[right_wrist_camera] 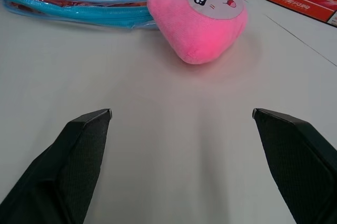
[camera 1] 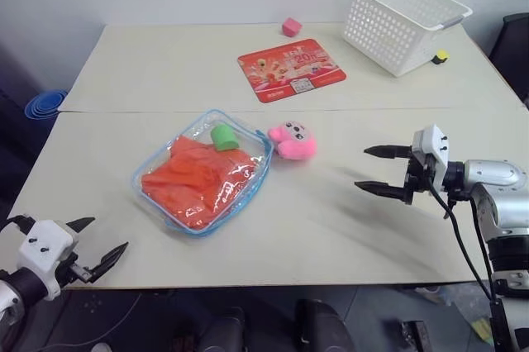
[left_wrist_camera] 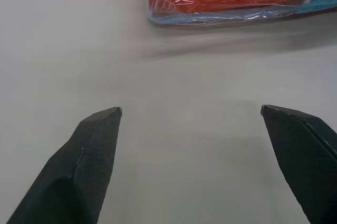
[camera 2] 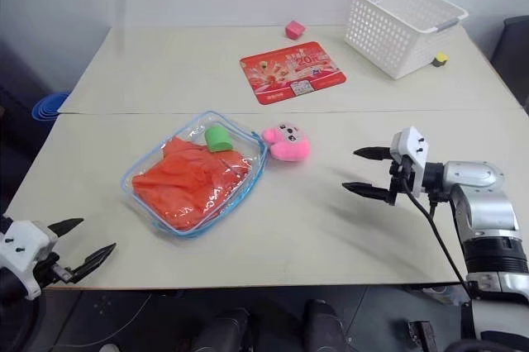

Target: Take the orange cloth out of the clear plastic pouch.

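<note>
Inside clear plastic pouch (camera 1: 203,173): orange cloth (camera 1: 192,183), green piece (camera 1: 223,136).

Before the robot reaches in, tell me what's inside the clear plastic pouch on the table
Inside the clear plastic pouch lies the crumpled orange cloth, filling most of it, with a small green object at the pouch's far end. Anything beneath the cloth is covered.

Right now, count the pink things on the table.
2: a pink plush toy beside the clear plastic pouch, and a small pink block at the far edge, behind the red mat.
</note>
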Tool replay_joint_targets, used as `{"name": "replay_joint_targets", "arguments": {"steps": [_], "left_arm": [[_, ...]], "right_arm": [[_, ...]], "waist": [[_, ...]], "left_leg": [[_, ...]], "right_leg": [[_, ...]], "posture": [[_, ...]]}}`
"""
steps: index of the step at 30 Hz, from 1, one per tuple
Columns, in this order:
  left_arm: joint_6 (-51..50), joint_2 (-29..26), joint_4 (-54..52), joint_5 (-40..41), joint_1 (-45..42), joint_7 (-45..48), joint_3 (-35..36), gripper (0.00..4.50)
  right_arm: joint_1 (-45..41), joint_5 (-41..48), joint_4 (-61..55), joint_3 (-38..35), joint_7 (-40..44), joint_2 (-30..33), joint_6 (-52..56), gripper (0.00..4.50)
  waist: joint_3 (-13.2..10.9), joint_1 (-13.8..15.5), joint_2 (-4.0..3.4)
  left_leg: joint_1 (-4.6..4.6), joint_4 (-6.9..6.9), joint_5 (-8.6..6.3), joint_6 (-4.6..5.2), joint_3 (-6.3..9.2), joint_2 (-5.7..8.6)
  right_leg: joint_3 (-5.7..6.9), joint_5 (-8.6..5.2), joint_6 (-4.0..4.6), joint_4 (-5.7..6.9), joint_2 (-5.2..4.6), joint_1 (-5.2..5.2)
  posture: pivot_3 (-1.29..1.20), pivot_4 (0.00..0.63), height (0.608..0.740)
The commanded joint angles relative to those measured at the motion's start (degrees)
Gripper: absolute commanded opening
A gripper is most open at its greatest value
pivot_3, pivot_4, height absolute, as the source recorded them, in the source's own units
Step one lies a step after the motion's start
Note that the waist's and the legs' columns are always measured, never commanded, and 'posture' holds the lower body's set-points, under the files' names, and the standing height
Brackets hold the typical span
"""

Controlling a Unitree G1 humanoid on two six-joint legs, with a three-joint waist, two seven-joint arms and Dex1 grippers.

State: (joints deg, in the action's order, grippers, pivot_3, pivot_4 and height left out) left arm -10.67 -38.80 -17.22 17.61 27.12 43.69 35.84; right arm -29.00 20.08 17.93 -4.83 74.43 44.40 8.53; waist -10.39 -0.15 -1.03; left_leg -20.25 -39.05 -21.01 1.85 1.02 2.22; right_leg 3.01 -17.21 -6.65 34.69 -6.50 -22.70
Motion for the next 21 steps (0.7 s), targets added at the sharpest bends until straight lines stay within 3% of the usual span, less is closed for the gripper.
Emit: {"name": "replay_joint_targets", "arguments": {"steps": [1, 21], "left_arm": [[1.65, -0.04, -0.07, -0.61, 1.4, 0.15, 1.52, 4.47], [-3.31, -0.25, -1.98, 3.21, 2.24, 1.34, 2.74, 4.47]], "right_arm": [[-0.44, 0.04, -2.93, -0.27, -0.6, 0.88, 0.74, 4.5], [-0.35, 1.76, -7.49, -0.68, -3.44, 0.09, 7.54, 4.5]], "waist": [[0.0, -0.03, 0.0], [0.0, -0.05, 0.0]], "left_leg": [[0.0, 0.0, 0.0, 0.0, 0.0, 0.0], [-0.01, 0.0, 0.0, 0.0, 0.0, -0.01]], "right_leg": [[0.0, 0.0, 0.0, 0.0, 0.0, 0.0], [0.0, 0.0, 0.0, -0.01, 0.0, 0.0]], "posture": [[0.0, 0.15, 0.74], [0.0, 0.15, 0.74]]}}
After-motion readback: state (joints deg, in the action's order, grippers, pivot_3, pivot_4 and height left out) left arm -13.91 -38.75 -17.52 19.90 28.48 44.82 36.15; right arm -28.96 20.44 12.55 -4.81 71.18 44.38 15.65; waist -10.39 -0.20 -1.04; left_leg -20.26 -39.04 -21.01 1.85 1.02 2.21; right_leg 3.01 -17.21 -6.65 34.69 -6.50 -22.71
